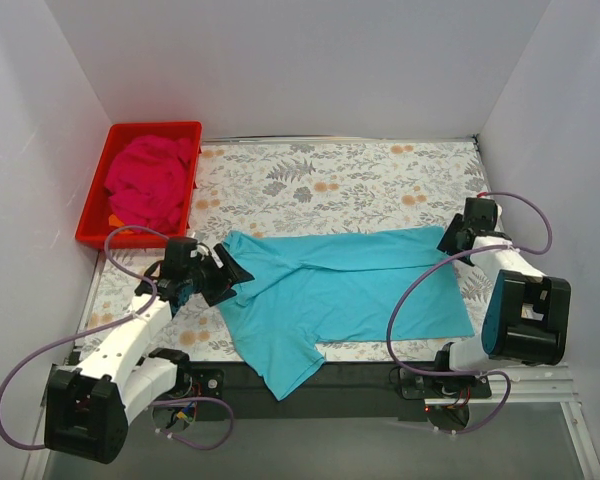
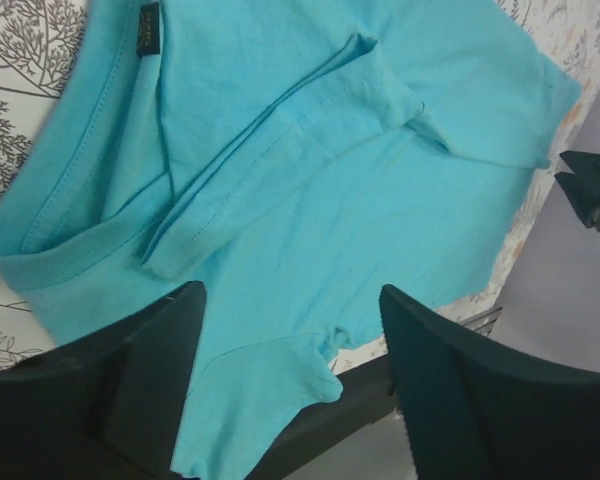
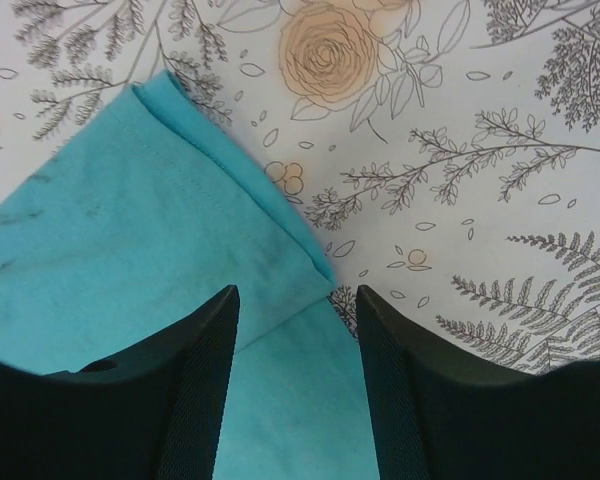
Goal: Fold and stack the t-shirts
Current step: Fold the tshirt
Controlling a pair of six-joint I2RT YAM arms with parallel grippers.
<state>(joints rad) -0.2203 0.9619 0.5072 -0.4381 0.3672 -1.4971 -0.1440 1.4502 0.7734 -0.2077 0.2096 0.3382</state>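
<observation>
The turquoise-blue t-shirt (image 1: 340, 285) lies on the floral table, its far long side folded over toward the middle, one sleeve hanging over the near edge (image 1: 285, 370). The magenta-pink t-shirt (image 1: 148, 182) lies crumpled in the red tray. My left gripper (image 1: 223, 277) is open and empty at the shirt's collar end; in the left wrist view (image 2: 292, 330) the shirt (image 2: 310, 150) lies below its jaws. My right gripper (image 1: 450, 238) is open over the shirt's far right hem corner (image 3: 310, 265); the cloth (image 3: 130, 250) lies between its fingers (image 3: 205, 390), ungripped.
The red plastic tray (image 1: 96, 205) stands at the far left by the wall. White walls close in three sides. Purple cables loop beside both arms. The black front rail (image 1: 360, 378) runs along the table's near edge.
</observation>
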